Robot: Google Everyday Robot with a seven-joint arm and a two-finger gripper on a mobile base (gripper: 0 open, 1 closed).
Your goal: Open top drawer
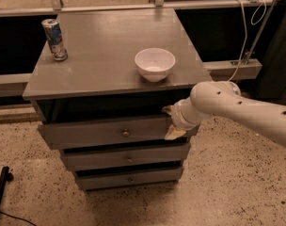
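Top drawer sits partway out of cabinet, dark gap above it, 1 round knob at ctr. Gripper at its right end, fingers apart, one above the front and one below, only hooked on it. 2 more drawers under: middle drawer, bottom drawer. On top: 1 white bowl, then 1 can far-left.

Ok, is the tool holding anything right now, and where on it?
No: the tool only hooks the top drawer by the right end of its front panel, not by the knob.
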